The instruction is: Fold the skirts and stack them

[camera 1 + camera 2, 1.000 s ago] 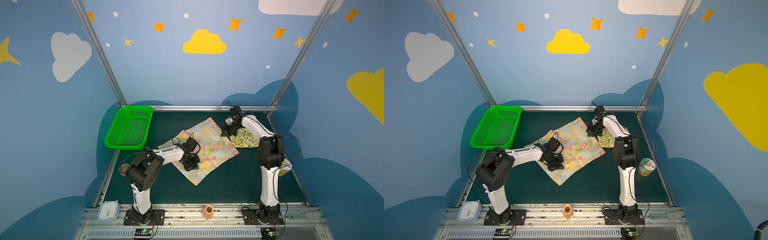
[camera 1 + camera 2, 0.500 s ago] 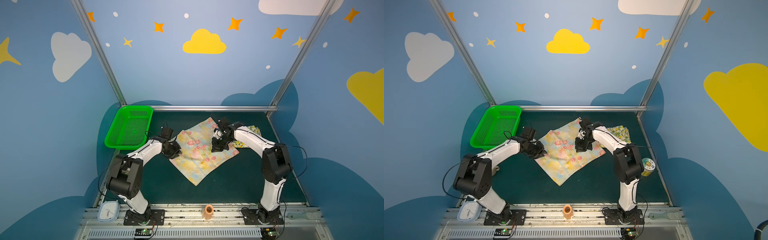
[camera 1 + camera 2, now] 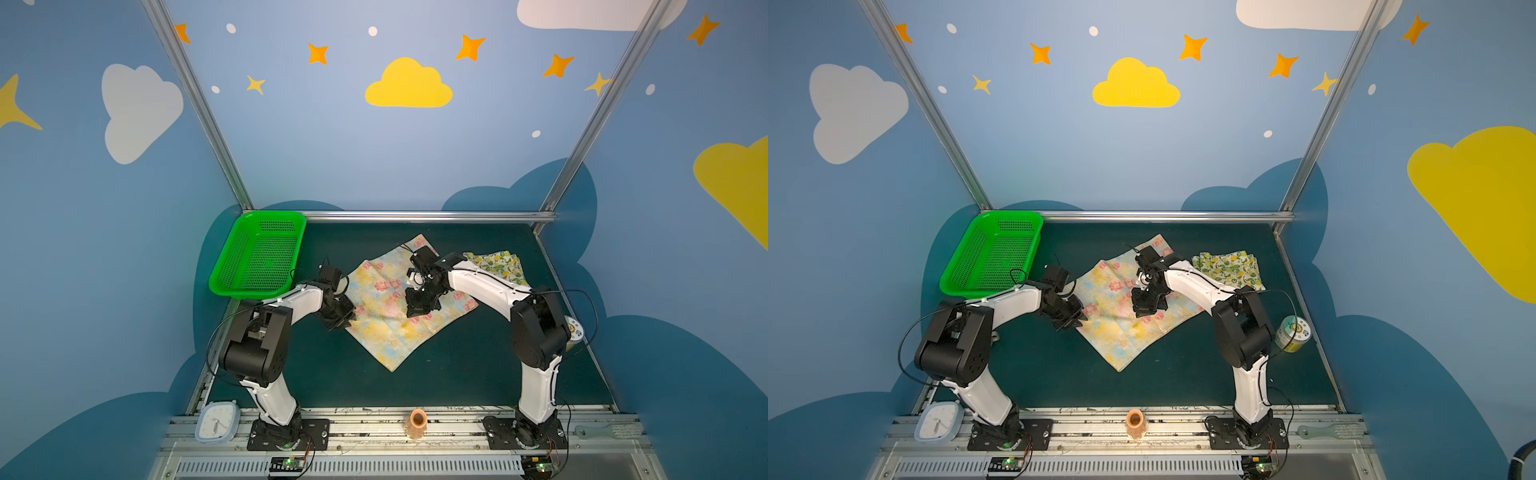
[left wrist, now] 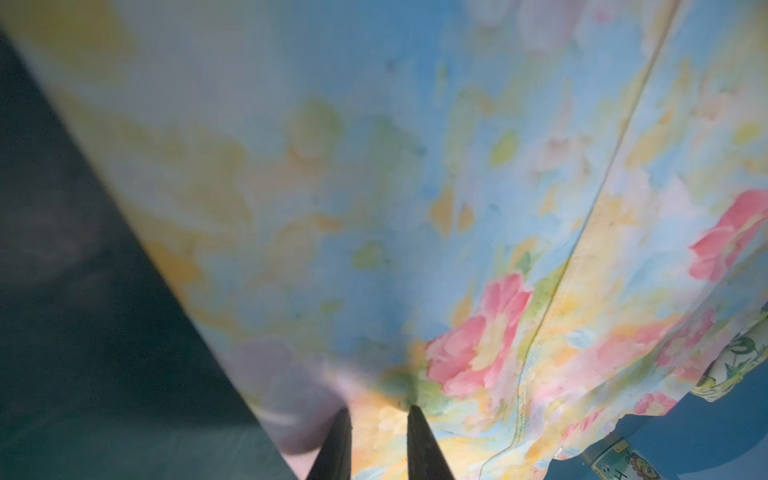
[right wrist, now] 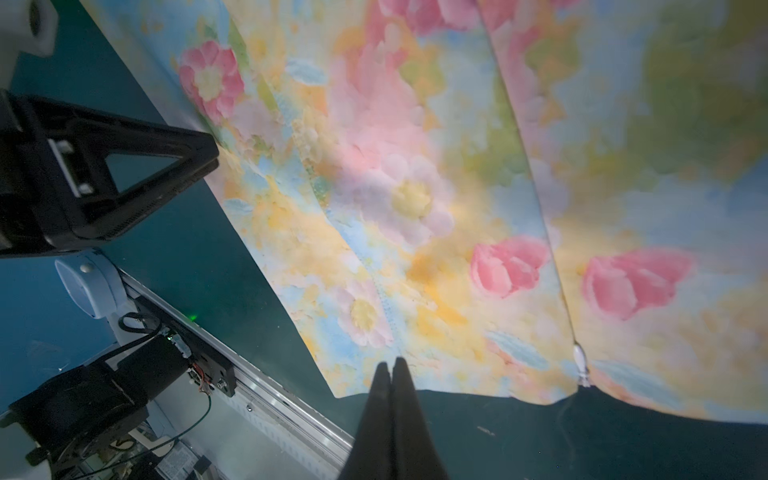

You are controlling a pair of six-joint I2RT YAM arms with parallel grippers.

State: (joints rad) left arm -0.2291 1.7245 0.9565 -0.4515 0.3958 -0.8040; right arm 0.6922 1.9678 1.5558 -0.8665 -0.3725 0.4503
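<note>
The pale yellow skirt with pink flowers [image 3: 386, 332] [image 3: 1113, 336] lies spread flat like a diamond in the middle of the dark mat. Folded small at the back right is the lemon skirt [image 3: 498, 266] [image 3: 1229, 268]. My left gripper [image 3: 347, 318] [image 4: 378, 409] is low at the floral skirt's left corner. Its jaws stand a little apart, tips against the cloth, which puckers there. My right gripper [image 3: 422, 309] [image 5: 390, 361] is shut and empty, just above the floral skirt [image 5: 415, 199] near a hem edge. The left gripper [image 5: 216, 153] also shows in the right wrist view.
A green basket [image 3: 272, 213] stands at the back left. A round tin [image 3: 1292, 332] sits by the right arm's elbow. A small clock [image 3: 217, 424] and an orange cup [image 3: 417, 419] rest on the front rail. Blue walls close three sides.
My left gripper moved from the floral skirt's middle to its left corner and parted its jaws. My right arm swung from the lemon skirt to above the floral skirt.
</note>
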